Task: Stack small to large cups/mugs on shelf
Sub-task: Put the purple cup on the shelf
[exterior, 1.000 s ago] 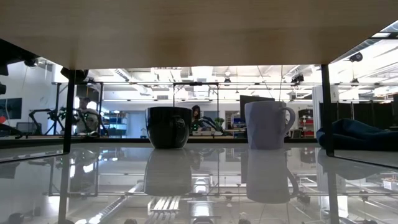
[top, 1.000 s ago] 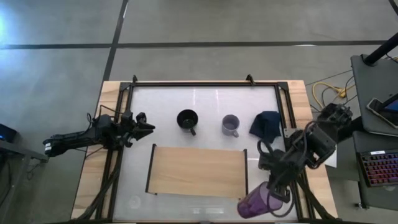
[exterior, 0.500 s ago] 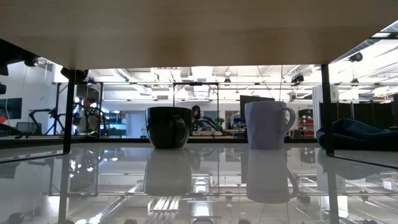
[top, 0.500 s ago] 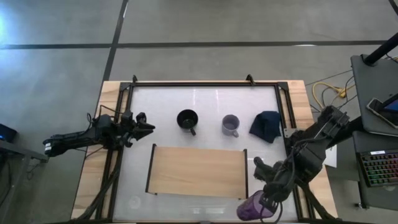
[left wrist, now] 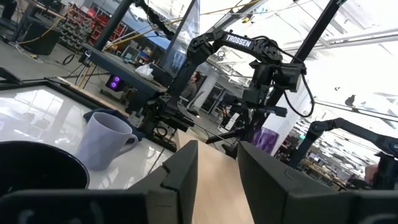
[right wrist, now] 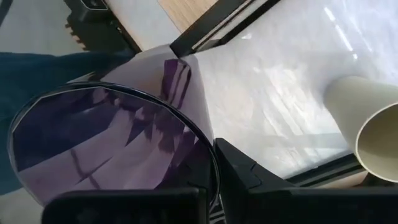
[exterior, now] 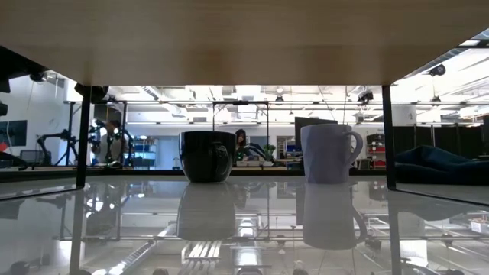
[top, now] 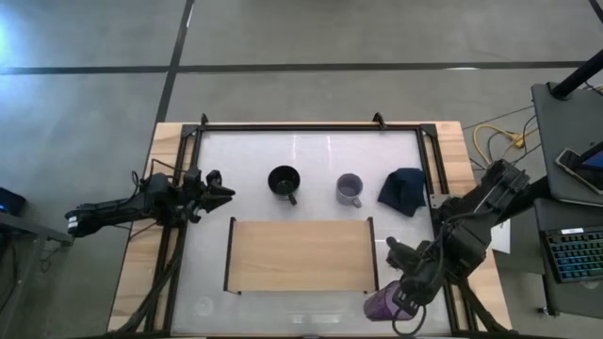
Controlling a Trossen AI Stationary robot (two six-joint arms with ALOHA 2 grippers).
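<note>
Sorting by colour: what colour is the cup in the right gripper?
Translucent purple cup; clearest in the right wrist view.

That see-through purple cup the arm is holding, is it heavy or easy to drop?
The purple cup looks thin-walled and translucent, so probably light plastic. The right gripper pinches only its rim, so it might swing or slip. Its glossy wall suggests a slick surface.

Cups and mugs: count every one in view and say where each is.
4. Black mug and grey mug stand on the table behind the shelf. Purple cup is held in the right pincer. Cream cup lies beside it, seen only by the right wrist.
</note>
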